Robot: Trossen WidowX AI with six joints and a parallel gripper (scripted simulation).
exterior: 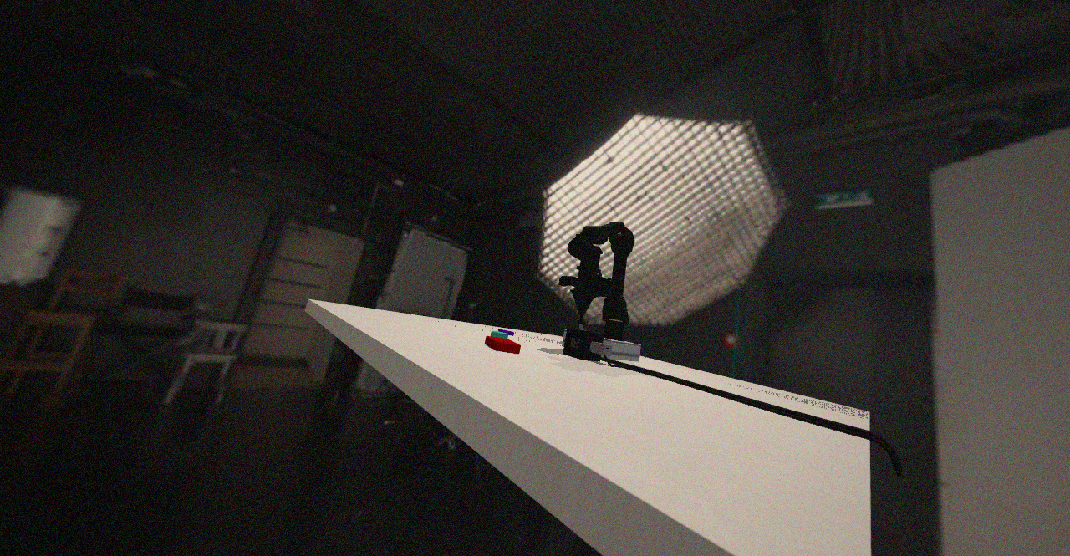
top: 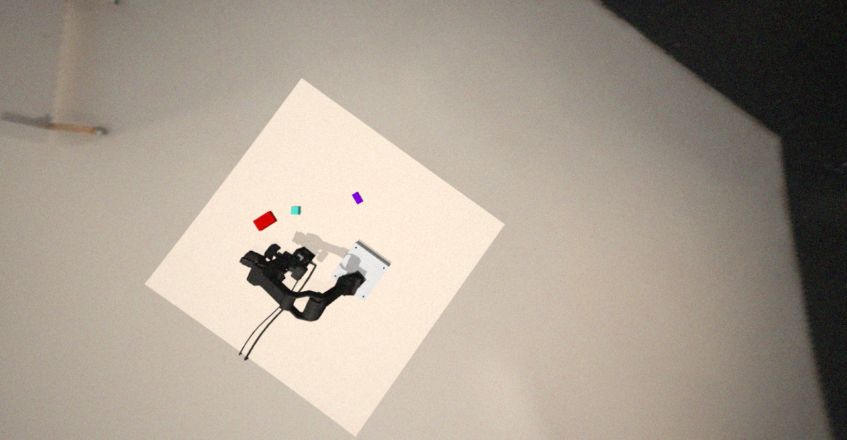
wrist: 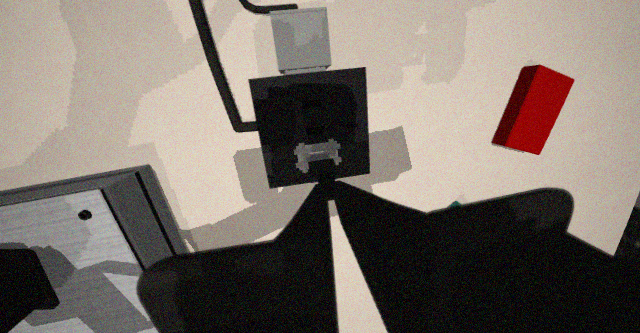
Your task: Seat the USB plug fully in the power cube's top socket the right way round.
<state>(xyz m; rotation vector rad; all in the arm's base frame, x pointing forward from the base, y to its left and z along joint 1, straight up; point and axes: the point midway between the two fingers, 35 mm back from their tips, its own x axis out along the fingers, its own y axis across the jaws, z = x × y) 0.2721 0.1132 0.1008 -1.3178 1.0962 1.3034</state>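
Observation:
The black power cube (wrist: 353,118) (exterior: 582,343) stands on the table. On its top, near the edge closest to my fingers in the wrist view, is a grey bracket-shaped piece (wrist: 318,151). The small dark body of the USB plug (wrist: 321,165) shows against that piece. My gripper (wrist: 328,190) (exterior: 581,321) points down at the cube's top and is shut on the plug, its tips close together. The tips cover part of the plug. Its depth in the socket and which way round it faces cannot be made out, dark on dark.
A grey adapter (wrist: 301,38) with a cable is at the cube's side. A second black cable (wrist: 212,55) joins the cube. A red block (wrist: 542,113) (top: 265,220), a teal block (top: 295,210) and a purple block (top: 357,198) lie on the table. The arm's base plate (top: 376,268) is beside the cube.

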